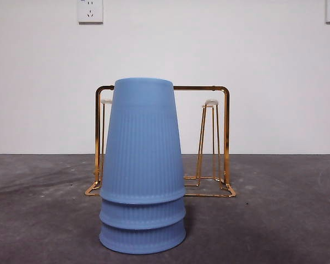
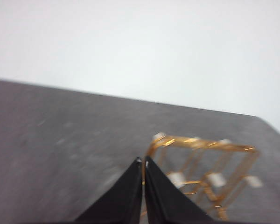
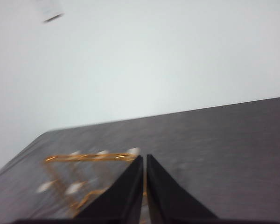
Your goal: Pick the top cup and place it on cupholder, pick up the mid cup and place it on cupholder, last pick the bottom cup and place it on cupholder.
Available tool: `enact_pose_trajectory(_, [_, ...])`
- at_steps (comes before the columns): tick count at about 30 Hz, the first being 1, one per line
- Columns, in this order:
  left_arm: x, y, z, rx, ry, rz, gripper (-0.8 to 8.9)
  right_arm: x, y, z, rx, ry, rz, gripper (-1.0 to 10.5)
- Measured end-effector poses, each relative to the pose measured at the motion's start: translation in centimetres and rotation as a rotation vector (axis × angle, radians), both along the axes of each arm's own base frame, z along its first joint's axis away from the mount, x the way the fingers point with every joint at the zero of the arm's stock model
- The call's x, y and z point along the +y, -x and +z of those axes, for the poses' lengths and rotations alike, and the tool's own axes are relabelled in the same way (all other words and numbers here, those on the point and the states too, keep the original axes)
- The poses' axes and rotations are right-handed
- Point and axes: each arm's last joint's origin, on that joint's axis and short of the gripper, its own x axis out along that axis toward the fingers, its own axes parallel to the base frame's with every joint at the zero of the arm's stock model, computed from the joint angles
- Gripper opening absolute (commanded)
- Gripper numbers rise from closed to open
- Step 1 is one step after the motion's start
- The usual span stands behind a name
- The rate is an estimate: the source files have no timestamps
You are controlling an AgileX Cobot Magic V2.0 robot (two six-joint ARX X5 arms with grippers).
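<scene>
**q:** right up front you've got what, exactly?

**a:** three blue cups (image 1: 142, 165) nested upside down in one stack, standing on the dark grey table (image 1: 275, 220) nearest the front camera. biggest thing you'll see by far. the top cup (image 1: 142, 140) covers most of the stack, the mid cup (image 1: 142, 214) only shows as a ribbed band under it, and the bottom cup (image 1: 142, 239) is another band sitting on the table.

**q:** and the cupholder?

**a:** directly behind the stack. the gold wire cupholder (image 1: 226, 137) stands upright on the table, and the cups hide its left-centre part from the front. you can see the arched frame on both sides of the stack, one white-tipped prong (image 1: 211, 102) clear on the right and another tip (image 1: 106, 101) peeking out at the left. nothing's hanging on the prongs you can see.

**q:** where are your grippers?

**a:** neither shows in the front view. the left gripper (image 2: 143, 160) has its jaws pressed together with nothing between them, and its blurry wrist view shows the cupholder (image 2: 200, 163) on the table beyond. same deal for the right gripper (image 3: 144, 157): jaws closed on nothing, rack (image 3: 84, 175) past the tips. behind it all, a white wall with two sockets (image 1: 90, 11).
</scene>
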Motion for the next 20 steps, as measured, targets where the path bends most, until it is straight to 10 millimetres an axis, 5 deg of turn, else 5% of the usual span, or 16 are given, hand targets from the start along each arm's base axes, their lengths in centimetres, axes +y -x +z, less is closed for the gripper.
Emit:
enact_pose_trajectory(6, [-1.7, 0.3, 5.8, -0.01, -0.029, -0.199, 0.1, 0.9, -0.9, 4.8, 0.096, 0.062, 0.206, 0.1])
enact_pose_trajectory(11, [-2.9, 1.3, 8.7, -0.024, -0.099, -0.375, 0.1, 2.2, -0.8, 7.5, 0.09, 0.16, 0.373, 0.1])
enact_pose_trajectory(20, [-2.9, 3.0, 8.8, 0.025, -0.164, -0.564, 0.1, 3.3, 0.0, 7.8, 0.127, 0.233, 0.554, 0.1])
